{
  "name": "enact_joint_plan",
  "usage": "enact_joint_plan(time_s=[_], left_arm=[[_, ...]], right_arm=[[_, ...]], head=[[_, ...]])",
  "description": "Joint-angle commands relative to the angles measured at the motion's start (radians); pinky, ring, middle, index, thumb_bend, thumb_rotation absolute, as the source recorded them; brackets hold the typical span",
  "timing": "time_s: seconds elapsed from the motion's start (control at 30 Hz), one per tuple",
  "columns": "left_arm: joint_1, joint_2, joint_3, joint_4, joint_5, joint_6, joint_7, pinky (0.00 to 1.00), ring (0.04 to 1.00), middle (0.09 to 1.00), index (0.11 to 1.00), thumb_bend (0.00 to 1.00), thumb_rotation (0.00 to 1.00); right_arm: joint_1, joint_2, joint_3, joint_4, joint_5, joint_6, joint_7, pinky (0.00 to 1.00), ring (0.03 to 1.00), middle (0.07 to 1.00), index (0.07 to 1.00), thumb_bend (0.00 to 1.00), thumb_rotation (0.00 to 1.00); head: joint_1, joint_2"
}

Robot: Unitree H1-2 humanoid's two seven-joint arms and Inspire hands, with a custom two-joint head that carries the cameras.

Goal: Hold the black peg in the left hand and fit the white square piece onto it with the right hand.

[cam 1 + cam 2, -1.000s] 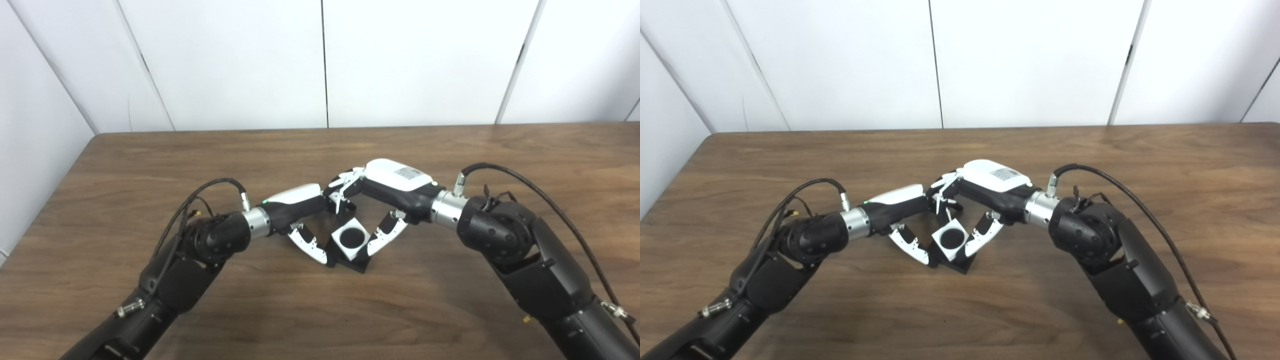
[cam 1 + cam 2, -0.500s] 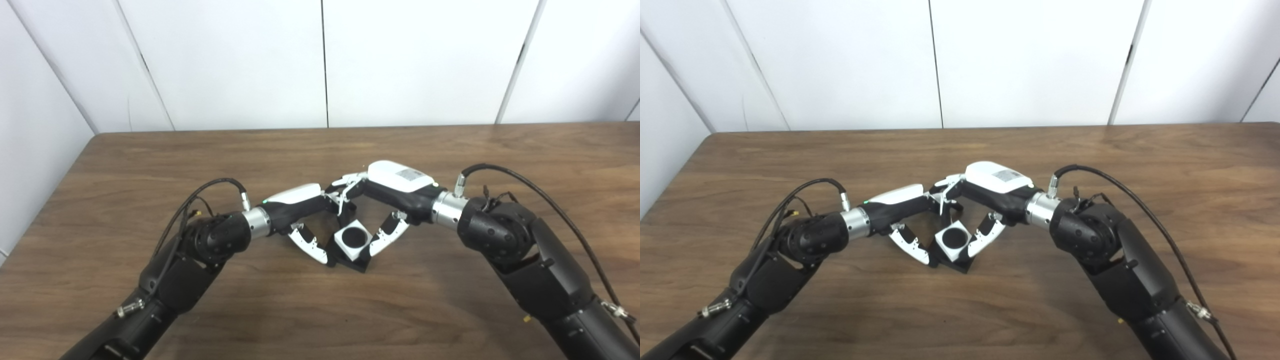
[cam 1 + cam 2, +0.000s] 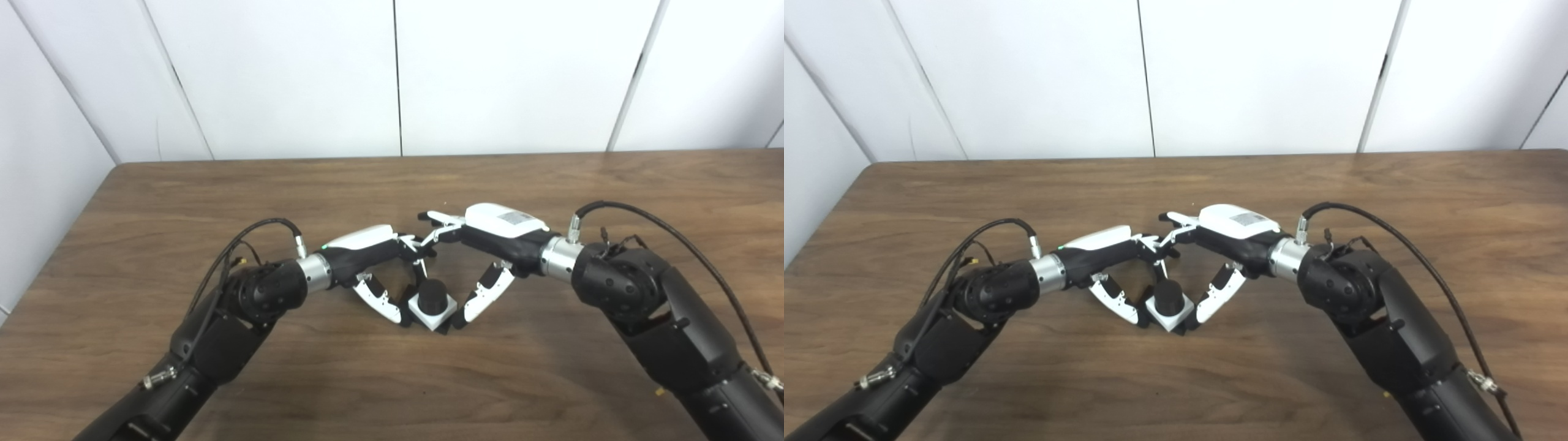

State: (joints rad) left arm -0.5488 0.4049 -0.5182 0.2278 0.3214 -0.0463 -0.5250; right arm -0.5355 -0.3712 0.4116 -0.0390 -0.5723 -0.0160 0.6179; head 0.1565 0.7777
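The piece (image 3: 433, 310) sits around the peg (image 3: 432, 292). Right hand (image 3: 490, 245) is spread, holding nothing; left hand (image 3: 373, 260) grips the peg base and may tip it when releasing.

Chunky matte black arms, silver wrist rings, black cables looping off; white-shelled left hand (image 3: 367, 248), right hand (image 3: 490, 236), tiny green LED.

A dark brown wood-grain table (image 3: 551, 184) is carrying a black round peg (image 3: 432, 294), which is standing through a white square piece (image 3: 433, 310) lying at its centre.
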Motion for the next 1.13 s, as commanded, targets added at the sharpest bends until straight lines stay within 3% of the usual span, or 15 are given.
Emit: enact_joint_plan(time_s=[0.0,0.27,0.53,0.77,0.93,1.1], left_arm=[[0.058,-0.013,-0.058,0.037,0.001,0.043,-0.107,1.00,0.991,0.917,0.489,0.52,0.08],[0.059,-0.013,-0.057,0.046,-0.001,0.034,-0.104,0.98,0.982,0.915,0.489,0.52,0.08],[0.057,-0.011,-0.057,0.052,0.002,0.033,-0.103,1.00,0.988,0.917,0.489,0.52,0.08],[0.058,-0.005,-0.058,0.046,0.003,0.030,-0.107,0.98,0.980,0.920,0.489,0.52,0.08],[0.058,-0.006,-0.056,0.047,0.001,0.032,-0.105,0.98,0.982,0.916,0.489,0.52,0.08],[0.059,-0.009,-0.055,0.060,-0.001,0.020,-0.100,0.98,0.978,0.916,0.489,0.52,0.08]], right_arm=[[-0.049,-0.012,-0.014,-0.030,0.006,-0.006,-0.007,0.91,0.957,1.000,1.000,1.00,0.40],[-0.060,-0.036,-0.056,-0.043,0.033,0.006,0.002,0.92,0.970,0.995,0.990,0.96,0.39],[-0.070,-0.090,-0.089,-0.073,0.030,0.028,0.019,0.89,0.946,0.951,0.894,0.86,0.23],[-0.064,-0.137,-0.139,-0.057,0.102,0.024,0.022,0.83,0.915,0.900,0.821,0.81,0.16],[-0.027,-0.127,-0.199,-0.061,0.128,0.035,-0.048,0.72,0.852,0.866,0.789,0.82,0.14],[0.066,-0.068,-0.309,-0.093,0.143,0.053,-0.199,0.67,0.810,0.830,0.769,0.79,0.14]], head=[[-0.001,0.000],[-0.012,-0.003],[-0.026,-0.011],[-0.036,-0.012],[-0.043,-0.015],[-0.049,-0.018]])
